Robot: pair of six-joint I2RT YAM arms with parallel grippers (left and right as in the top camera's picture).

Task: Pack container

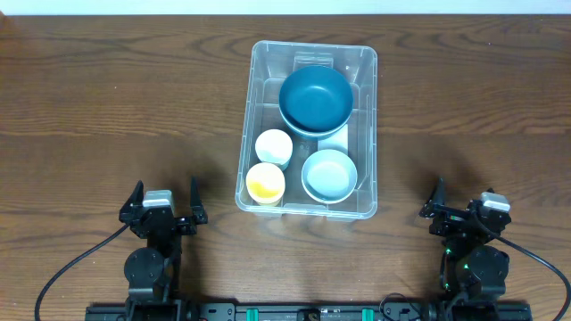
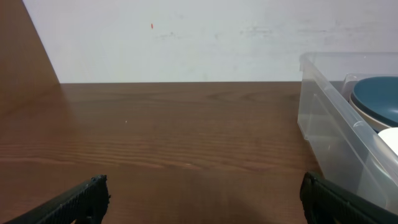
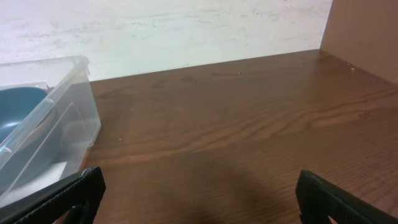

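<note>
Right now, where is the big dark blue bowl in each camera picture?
Overhead: dark blue bowl at upper centre, in the far end of the clear container.
Left wrist: bowl at the right edge, behind the container wall.
Right wrist: bowl at the left edge, inside the container.
Shared landmark: the container's clear wall.

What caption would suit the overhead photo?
Clear plastic rectangular bin packed with a dark teal bowl, pale blue bowl, white cup and yellow cup on a wooden table.
</note>
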